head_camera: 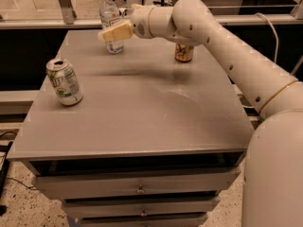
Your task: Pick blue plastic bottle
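Your gripper [108,33] is over the table's [151,112] back-left area, right in front of the water bottle [109,14] and overlapping its lower half, and it's open, but I can't tell whether it's touching the bottle at all. The bottle stands upright at the table's back edge, left of centre, white cap on. Also on the table are a green-white can [64,82] upright near the left edge and a copper can [183,52] at the back, partly hidden behind the arm [227,46].
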{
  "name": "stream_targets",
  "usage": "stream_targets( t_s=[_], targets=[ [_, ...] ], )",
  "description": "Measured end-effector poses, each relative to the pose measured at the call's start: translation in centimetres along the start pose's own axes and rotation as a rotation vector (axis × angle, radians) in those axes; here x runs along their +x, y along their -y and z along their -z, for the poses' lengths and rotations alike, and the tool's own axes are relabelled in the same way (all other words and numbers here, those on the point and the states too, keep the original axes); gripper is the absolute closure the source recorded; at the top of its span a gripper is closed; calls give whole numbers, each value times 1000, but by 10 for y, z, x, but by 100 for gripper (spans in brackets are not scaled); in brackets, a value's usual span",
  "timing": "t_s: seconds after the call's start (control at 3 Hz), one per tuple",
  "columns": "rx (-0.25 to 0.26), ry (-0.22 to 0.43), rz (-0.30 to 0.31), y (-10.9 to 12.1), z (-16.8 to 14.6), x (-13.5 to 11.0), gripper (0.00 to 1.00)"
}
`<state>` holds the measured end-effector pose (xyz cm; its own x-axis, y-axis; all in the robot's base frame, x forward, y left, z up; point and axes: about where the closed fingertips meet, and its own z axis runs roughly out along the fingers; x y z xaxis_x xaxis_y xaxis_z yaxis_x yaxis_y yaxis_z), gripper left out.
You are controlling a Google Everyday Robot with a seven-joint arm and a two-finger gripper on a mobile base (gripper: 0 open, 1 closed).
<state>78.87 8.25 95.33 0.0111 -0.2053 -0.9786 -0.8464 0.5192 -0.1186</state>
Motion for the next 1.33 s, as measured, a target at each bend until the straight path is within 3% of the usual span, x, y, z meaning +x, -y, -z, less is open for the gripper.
stream_targets(
  t_s=[0.33, 0.67, 1.33],
  targets=[
    [1, -8, -13, 15, -27, 10, 0],
    [-9, -35, -21, 14, -50, 21, 2],
    [10, -20, -41, 18, -57, 28, 49]
  ],
)
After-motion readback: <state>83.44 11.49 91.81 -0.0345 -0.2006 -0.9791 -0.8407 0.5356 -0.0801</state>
